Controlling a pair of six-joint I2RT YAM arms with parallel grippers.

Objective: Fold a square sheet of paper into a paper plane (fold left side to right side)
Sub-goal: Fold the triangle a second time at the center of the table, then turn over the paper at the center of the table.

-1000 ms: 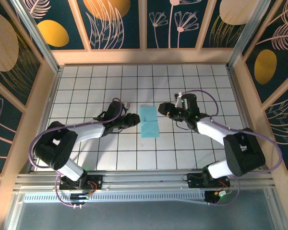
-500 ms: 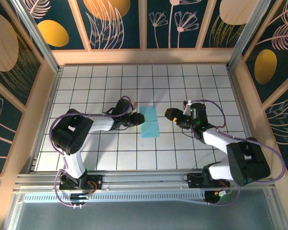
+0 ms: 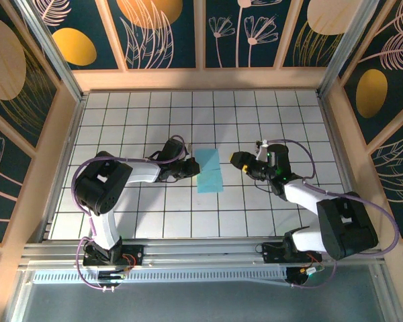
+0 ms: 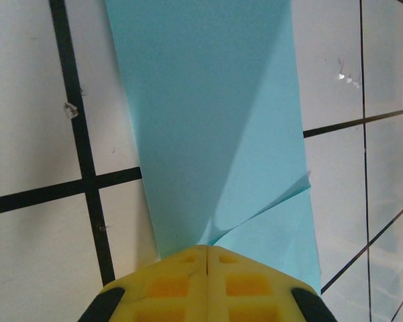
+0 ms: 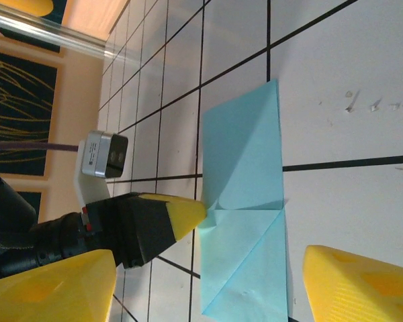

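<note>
Mid-frame, the shut left pincer is touching the left edge of the square sheet of paper; the right pincer is gaping wide, empty.

Left claw touching paper left edge; right edge unobstructed.

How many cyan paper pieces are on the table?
1: the folded cyan sheet lies in the middle of the table, the shut left tool at its left edge. Anything under it would be hidden.
</note>
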